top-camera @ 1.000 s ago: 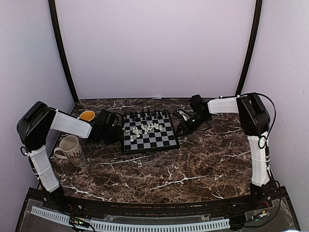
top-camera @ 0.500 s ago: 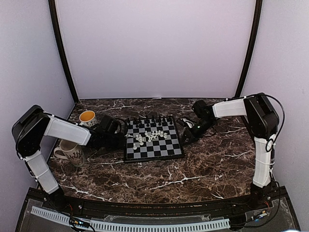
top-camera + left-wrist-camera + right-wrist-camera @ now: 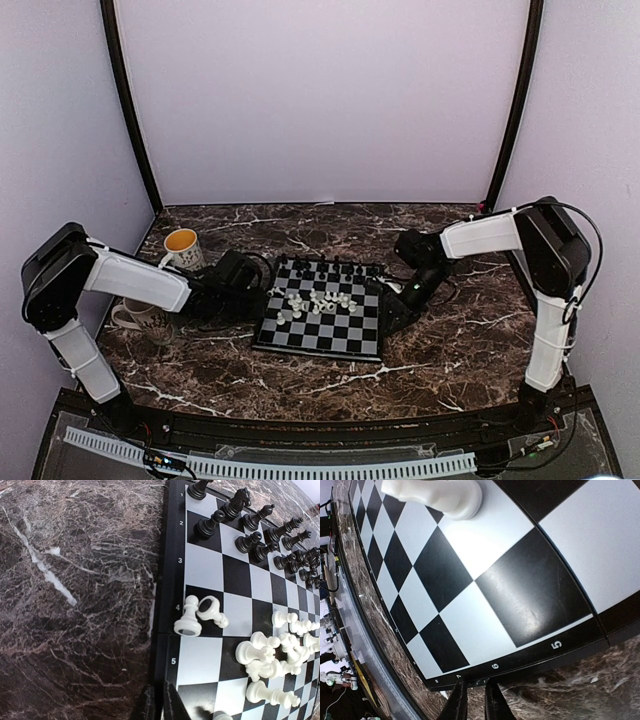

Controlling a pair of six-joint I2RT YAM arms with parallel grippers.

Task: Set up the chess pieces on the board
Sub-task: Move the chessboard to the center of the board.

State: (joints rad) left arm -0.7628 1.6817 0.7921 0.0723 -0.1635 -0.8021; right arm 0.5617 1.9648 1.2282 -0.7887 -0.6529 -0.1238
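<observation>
Board (image 3: 340, 335) on dark marble table (image 3: 420, 370), lilac walls (image 3: 320, 100).

You have a dark brown marble counter (image 3: 330, 375) veined white, boxed by pale lilac walls (image 3: 320, 100) with black corner posts (image 3: 128, 110).

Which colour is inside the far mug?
Orange-yellow; the far mug shows best in the top external view.
</observation>
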